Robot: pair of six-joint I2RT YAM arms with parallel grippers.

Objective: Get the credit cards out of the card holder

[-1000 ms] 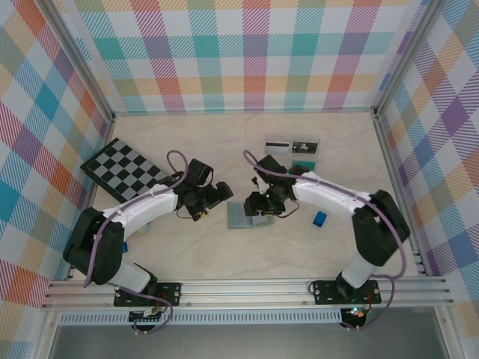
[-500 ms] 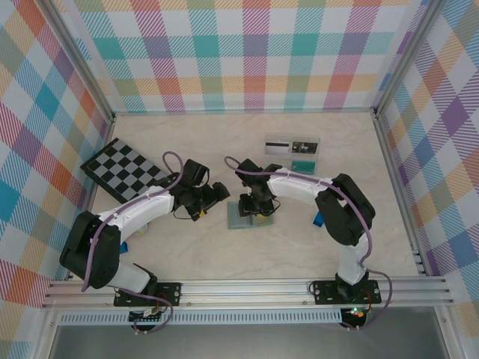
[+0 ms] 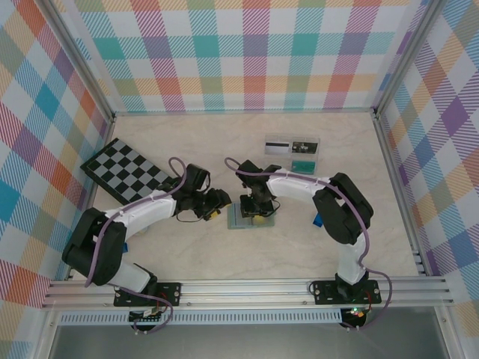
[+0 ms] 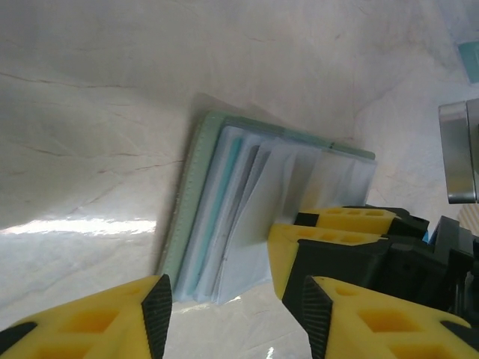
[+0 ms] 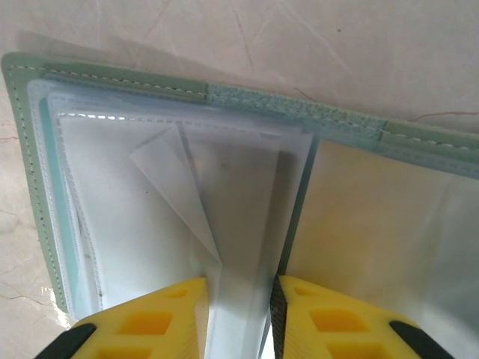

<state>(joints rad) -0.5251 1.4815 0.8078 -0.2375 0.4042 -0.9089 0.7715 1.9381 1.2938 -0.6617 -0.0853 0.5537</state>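
Observation:
The sage-green card holder [image 3: 238, 219] lies open on the table, its clear sleeves fanned out [image 4: 247, 202]. A teal card edge [image 4: 212, 217] and a dark one show inside the sleeves. My right gripper [image 3: 255, 212] is down on the holder, and its yellow fingers [image 5: 150, 318] stand part open around a raised clear sleeve [image 5: 243, 224]. My left gripper [image 4: 236, 321] hovers low just left of the holder, half open, with the holder's edge and sleeves in view between its pads. Other credit cards, a white one with a black stripe [image 3: 275, 143], a dark one and a teal one [image 3: 301, 162], lie at the back.
A clear tray [image 3: 317, 149] at the back right holds the loose cards. A small blue block [image 3: 320, 219] sits just left of the right arm's elbow. A checkered board [image 3: 123, 168] lies at the left. Plaid walls close in three sides.
The right gripper has come down onto the open holder and narrowed around a sleeve. The left gripper has narrowed too and moved toward the holder's left edge.

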